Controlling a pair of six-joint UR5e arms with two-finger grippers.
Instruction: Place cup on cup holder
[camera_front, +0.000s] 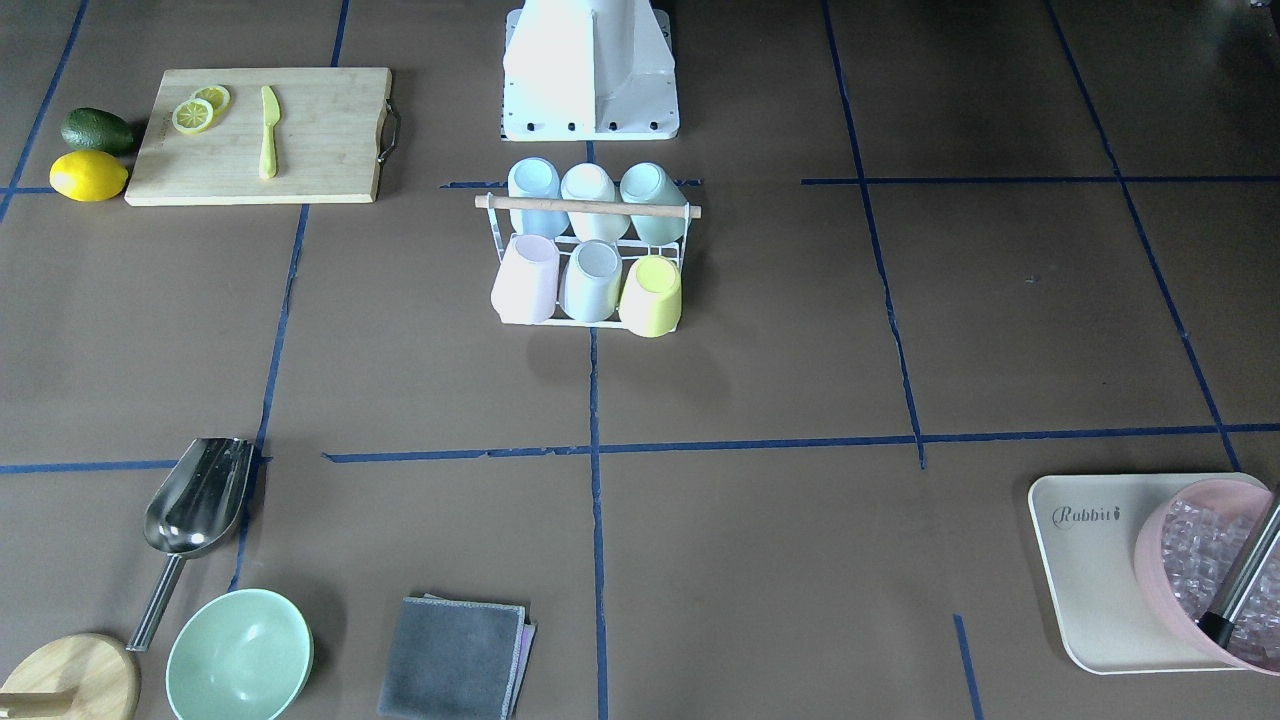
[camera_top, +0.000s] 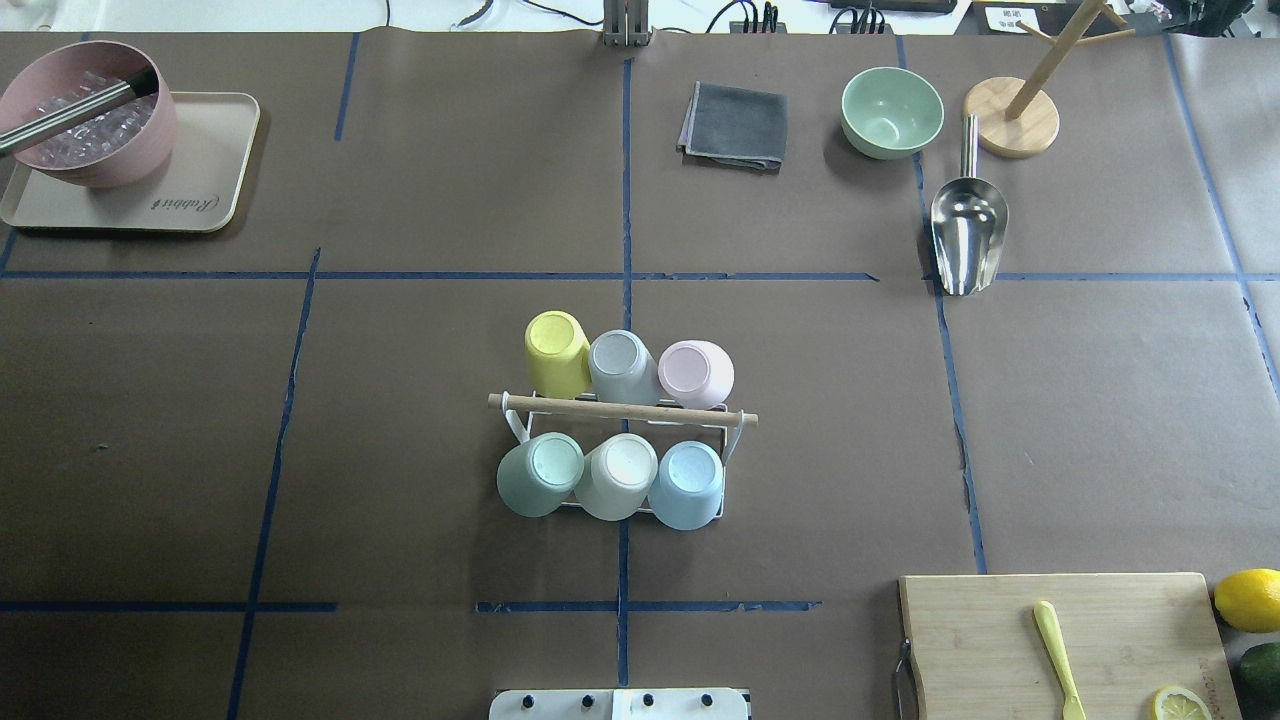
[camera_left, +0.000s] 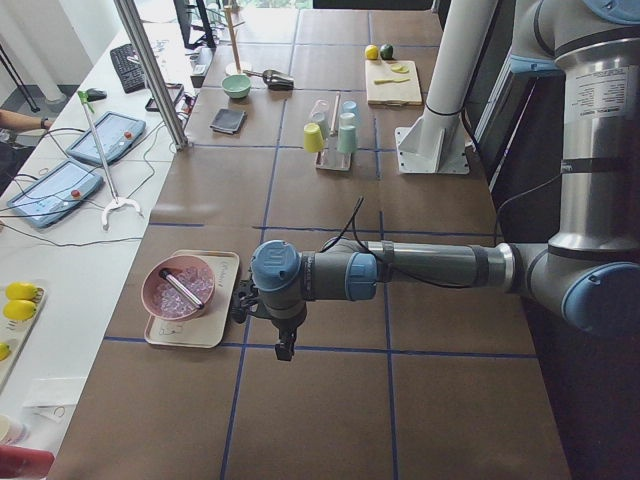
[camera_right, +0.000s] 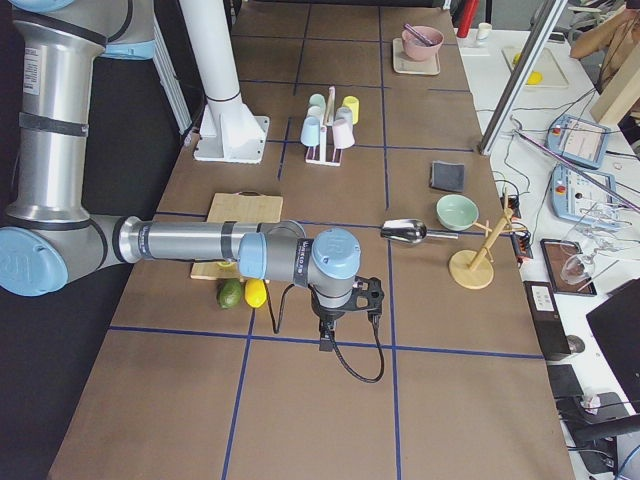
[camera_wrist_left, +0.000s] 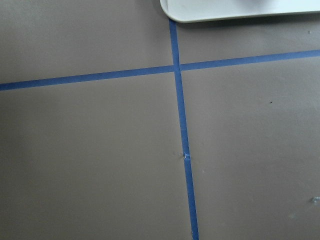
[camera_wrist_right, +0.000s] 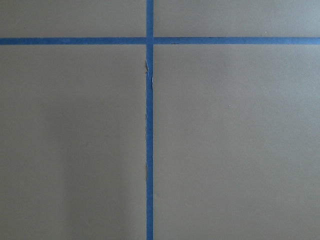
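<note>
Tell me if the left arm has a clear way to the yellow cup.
Probably yes: the yellow cup sits at the cup holder's far corner on that arm's side, only bare table between it and the left gripper near the tray.

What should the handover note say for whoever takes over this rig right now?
Left gripper: hangs over bare table beside the tray, seen only from the side; open or shut cannot be told.
Right gripper: likewise, at the other table end.
Cup holder: table centre, six cups inverted on it, three each side of the rod: yellow cup, grey cup, pink cup; green cup, cream cup, blue cup.
Done: apparently all placing; no cup shows off the rack.
Left: nothing visible.
</note>
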